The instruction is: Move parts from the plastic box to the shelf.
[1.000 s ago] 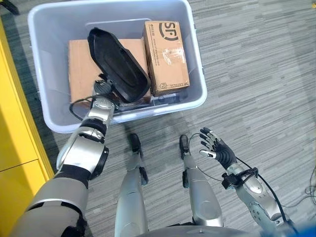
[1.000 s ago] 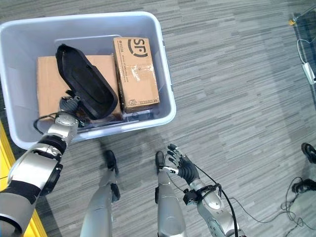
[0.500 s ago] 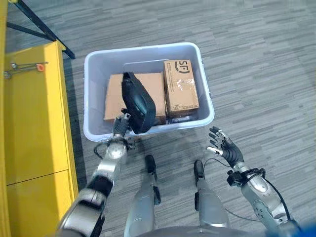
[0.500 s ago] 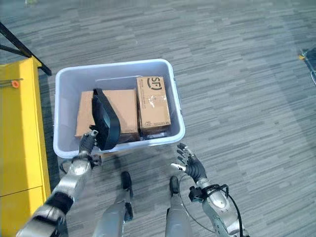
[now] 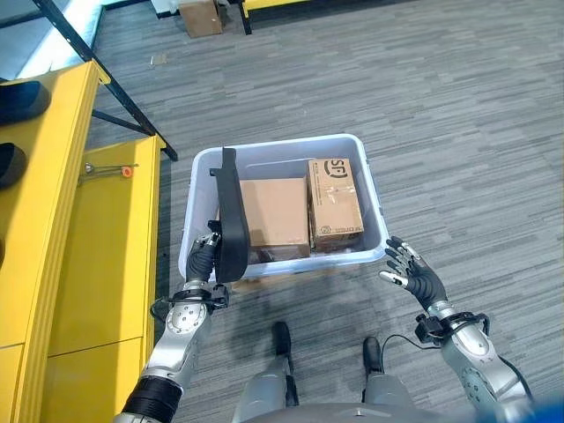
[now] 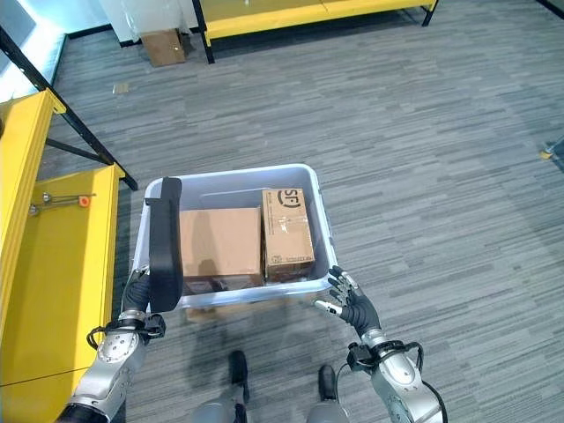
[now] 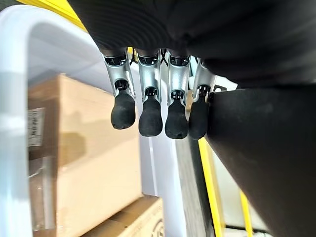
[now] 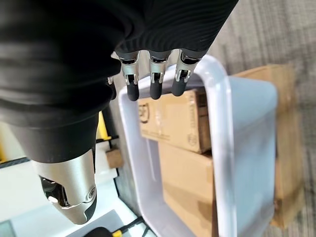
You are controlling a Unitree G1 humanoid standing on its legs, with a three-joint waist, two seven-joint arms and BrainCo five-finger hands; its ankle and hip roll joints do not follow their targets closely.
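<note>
A long black moulded part is held on its long edge, pointing forward, over the left front corner of the pale plastic box. My left hand is shut on its near end, just outside the box's front wall. In the left wrist view the fingers lie beside the black part. My right hand hovers open and holding nothing by the box's front right corner. The yellow shelf runs along the left side.
A large cardboard box and a smaller taped one lie inside the plastic box. Two dark parts rest on the shelf's far end. Another yellow rack and a carton stand at the far side of the grey carpet.
The camera has risen and the whole picture has pulled back. My left hand has raised the black part from lying in the box to being held on its long edge at its left front corner. The right hand stays open.
</note>
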